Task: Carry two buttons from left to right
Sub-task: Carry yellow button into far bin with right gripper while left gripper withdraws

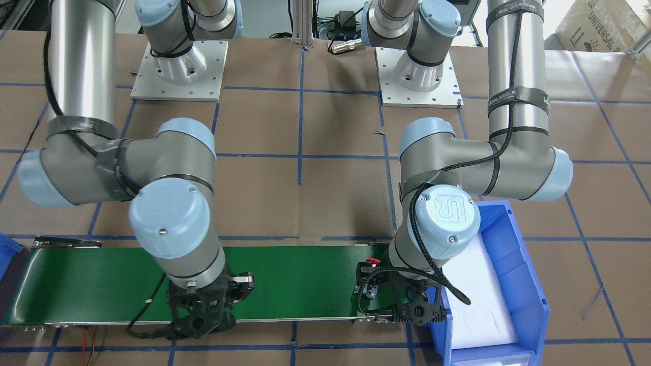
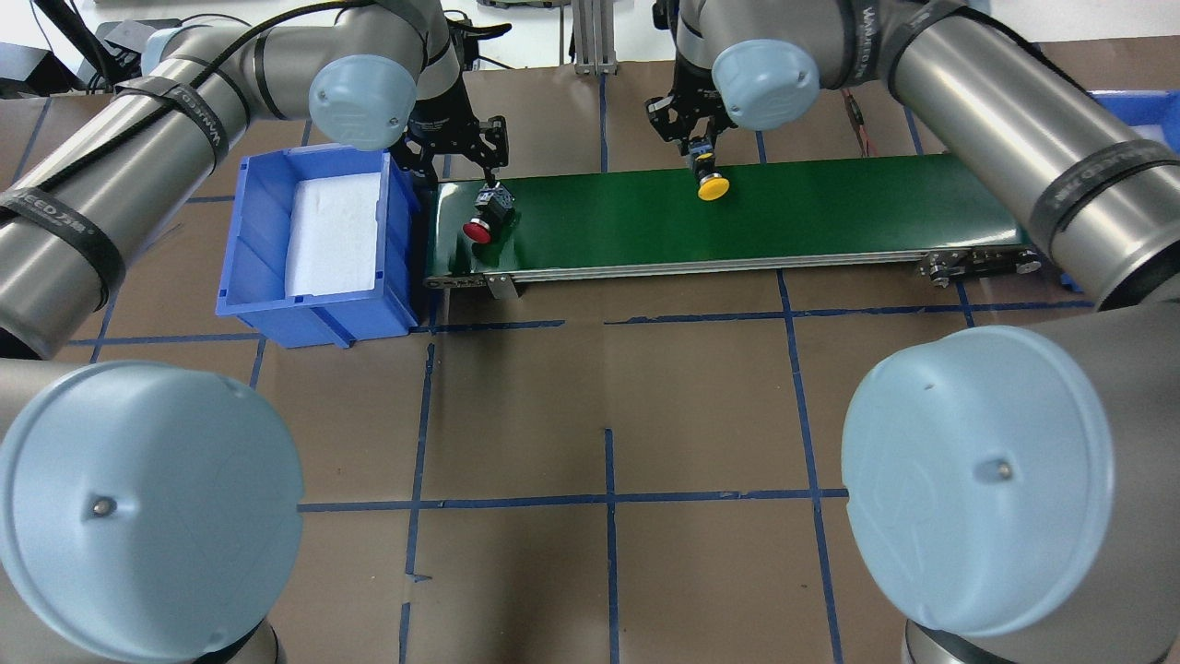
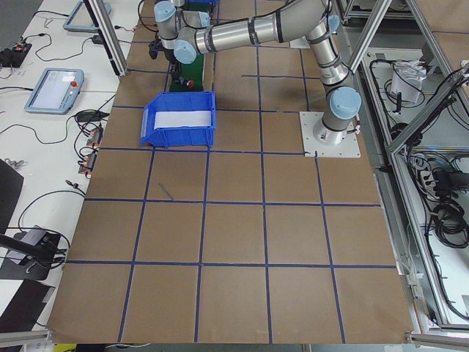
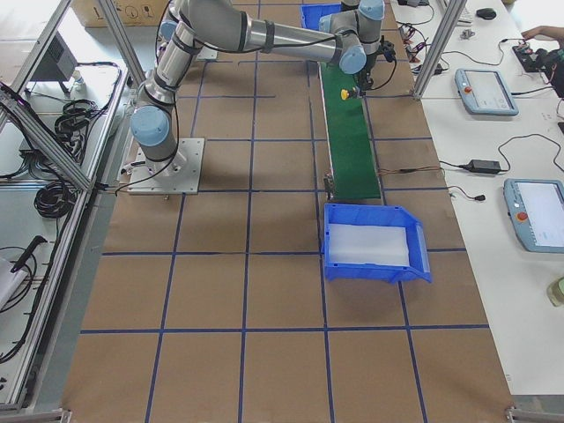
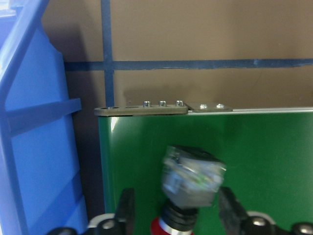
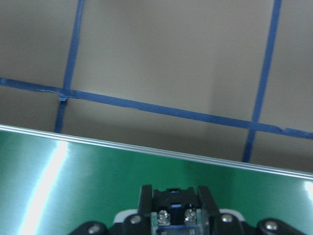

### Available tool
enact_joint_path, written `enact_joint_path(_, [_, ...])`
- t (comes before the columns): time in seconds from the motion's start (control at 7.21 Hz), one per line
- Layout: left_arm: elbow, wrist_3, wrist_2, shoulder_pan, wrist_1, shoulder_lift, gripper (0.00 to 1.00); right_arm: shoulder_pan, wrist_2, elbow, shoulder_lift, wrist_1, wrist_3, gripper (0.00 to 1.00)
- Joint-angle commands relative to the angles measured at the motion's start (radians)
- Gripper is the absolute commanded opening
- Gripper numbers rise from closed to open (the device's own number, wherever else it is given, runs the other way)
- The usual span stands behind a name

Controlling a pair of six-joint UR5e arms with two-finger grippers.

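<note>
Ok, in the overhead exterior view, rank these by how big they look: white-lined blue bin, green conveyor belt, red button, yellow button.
1. green conveyor belt
2. white-lined blue bin
3. red button and yellow button: they look alike, so they are not ranked. The yellow one's block is partly hidden.

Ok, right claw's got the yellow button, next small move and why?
Probably a short lift. The right claw is shut on the yellow button, cap low over the green belt; raising it first should keep it from dragging on the way to the right-end blue bin.
</note>
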Motion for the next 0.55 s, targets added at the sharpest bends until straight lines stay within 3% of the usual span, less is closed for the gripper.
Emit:
enact_joint_path(0.0, [0.010, 0.010, 0.004, 0.032, -0.019, 0.039, 1.00, -0.131, 0.002, 0.015, -0.062, 0.089, -0.206, 0.09])
enact_joint_path(0.42, [-0.005, 0.014, 0.012, 0.066, -0.160, 0.202, 1.00, -0.319, -0.007, 0.024, -0.120, 0.178, -0.466, 0.09])
